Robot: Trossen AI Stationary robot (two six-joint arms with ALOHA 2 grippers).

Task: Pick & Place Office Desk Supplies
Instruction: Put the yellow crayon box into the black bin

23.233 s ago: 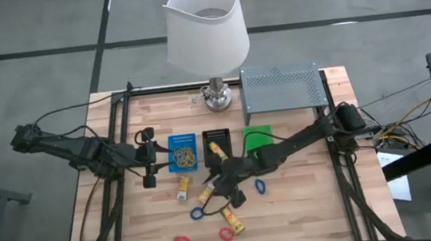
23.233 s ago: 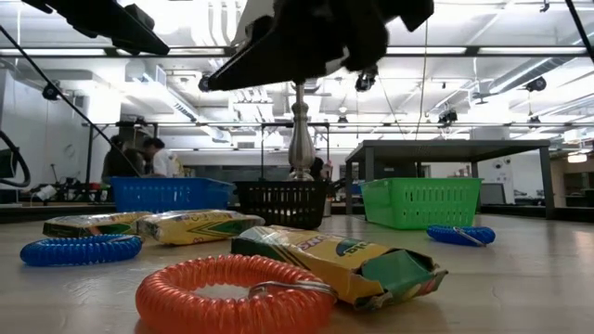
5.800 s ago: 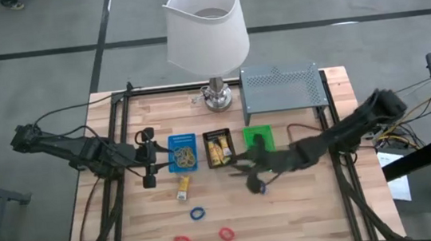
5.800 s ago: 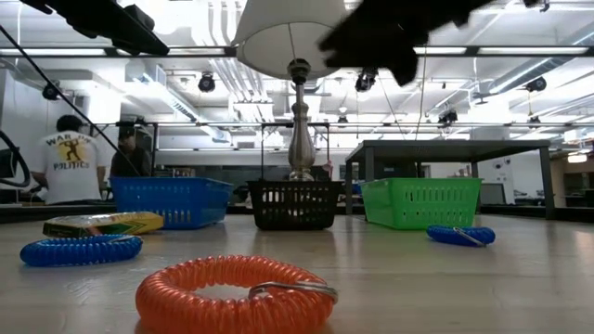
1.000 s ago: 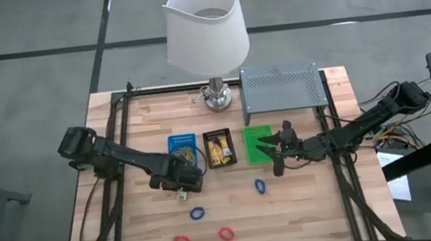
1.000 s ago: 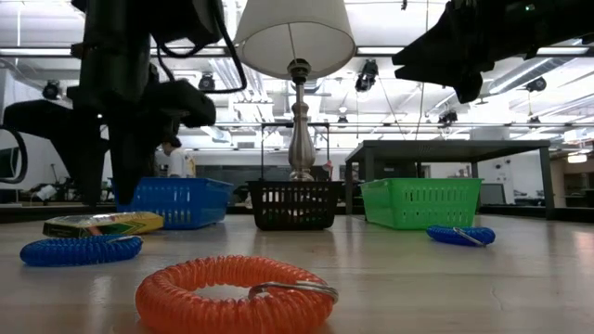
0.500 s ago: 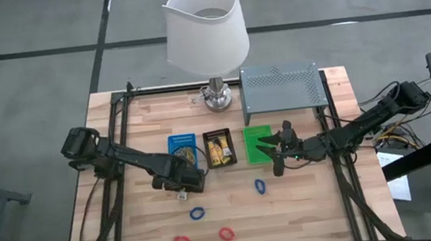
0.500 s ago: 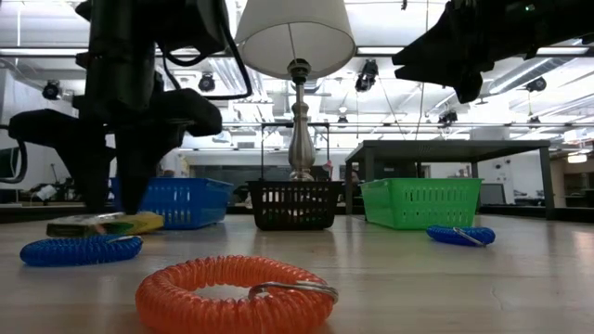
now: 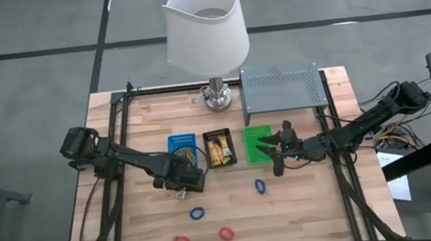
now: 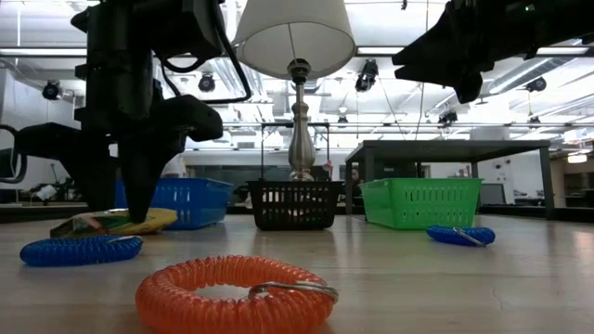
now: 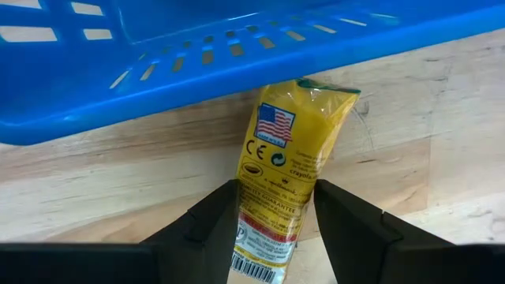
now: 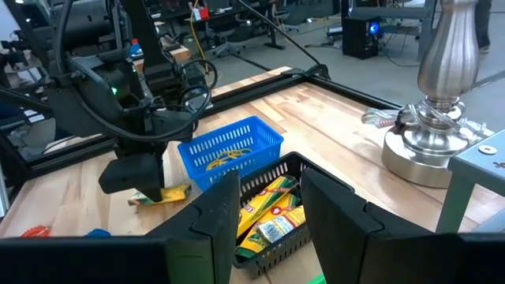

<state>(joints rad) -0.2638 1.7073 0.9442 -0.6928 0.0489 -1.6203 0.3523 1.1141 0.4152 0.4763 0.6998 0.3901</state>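
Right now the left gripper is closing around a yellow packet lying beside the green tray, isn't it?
Not quite: the yellow packet between the left gripper fingers lies beside the blue tray, not the green one, as the left wrist view shows.

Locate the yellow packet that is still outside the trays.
In the high view the yellow packet lies on the table's left half, just in front of the blue tray. The left gripper is down over it, a finger on each side.
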